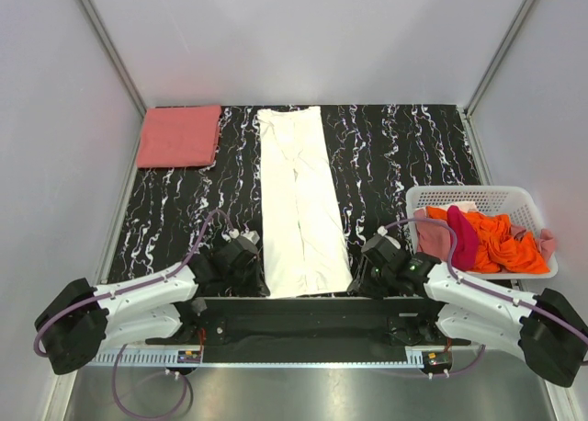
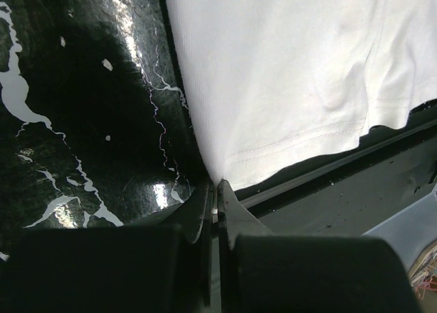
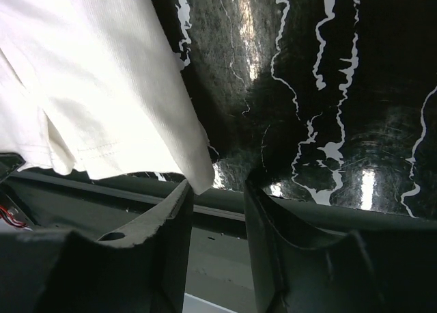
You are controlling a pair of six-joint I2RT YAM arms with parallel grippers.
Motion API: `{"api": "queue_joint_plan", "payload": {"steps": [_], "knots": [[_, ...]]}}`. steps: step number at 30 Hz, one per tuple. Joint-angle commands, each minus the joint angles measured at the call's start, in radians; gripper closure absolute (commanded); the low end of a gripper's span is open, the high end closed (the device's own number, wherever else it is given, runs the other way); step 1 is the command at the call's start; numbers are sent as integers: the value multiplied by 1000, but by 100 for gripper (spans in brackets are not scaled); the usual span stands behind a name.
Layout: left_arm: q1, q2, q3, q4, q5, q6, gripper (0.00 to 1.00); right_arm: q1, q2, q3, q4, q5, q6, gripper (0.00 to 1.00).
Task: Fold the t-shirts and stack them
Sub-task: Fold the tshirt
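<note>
The left pincer (image 2: 215, 190) is fully closed, and the near-left hem corner of the cream-white t-shirt (image 2: 293, 74) appears to be pinched between its tips. The right pincer (image 3: 217, 190) is held partly open with nothing gripped. The near-right hem corner lies just against one of its fingers, inside the gap.

With only one corner secured, the strip could be dragged askew if the left arm were raised alone. The right jaws could also close on air, or on the top layer only, so the fold would be spoiled. The limp cloth may slip easily on the glossy bench (image 1: 404, 154).

In the top view the shirt is laid as a long narrow strip from 12 to 6 o'clock, with its sides turned in. It is soft, matte and finely ribbed, with a stitched hem reaching the near edge. The bench is slick black with white marbled veins.

At 10 o'clock a salmon-pink t-shirt (image 1: 179, 136) is folded into a flat rectangle. At 3 o'clock a white slatted basket (image 1: 478, 196) holds the crumpled orange t-shirt (image 1: 501, 242) and magenta t-shirt (image 1: 464, 237).
</note>
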Motion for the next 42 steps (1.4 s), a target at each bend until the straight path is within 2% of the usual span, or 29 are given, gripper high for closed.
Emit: {"api": "queue_joint_plan", "payload": {"steps": [1,6,11,14,15,17,18,26,28,32,37,42], "knots": [[-4,7,-6,18,-30,-6,100,8,11,5,0,32,-2,57],[-4,7,-11,18,-32,0,100,8,33,15,15,98,-14,58],[-4,-18,-8,30,-33,2,100,8,50,21,53,100,-28,60],[-4,-39,-2,32,-33,-6,100,8,68,21,69,92,-31,70],[-4,-42,1,32,-32,-9,100,6,73,21,69,87,-31,82],[-4,-42,9,33,-15,-6,100,8,68,26,69,83,-34,96],[-4,-44,14,33,-10,-5,100,8,54,29,69,75,-36,100],[36,-30,127,-14,19,8,100,8,27,127,57,66,-74,100],[60,-9,167,-13,42,37,100,6,77,161,47,72,-98,100],[183,89,247,-22,92,115,100,-8,191,292,34,107,-195,100],[322,227,372,-28,158,245,100,-133,359,451,38,77,-330,100],[451,444,535,-31,184,340,100,-235,575,682,49,13,-522,100]]}}
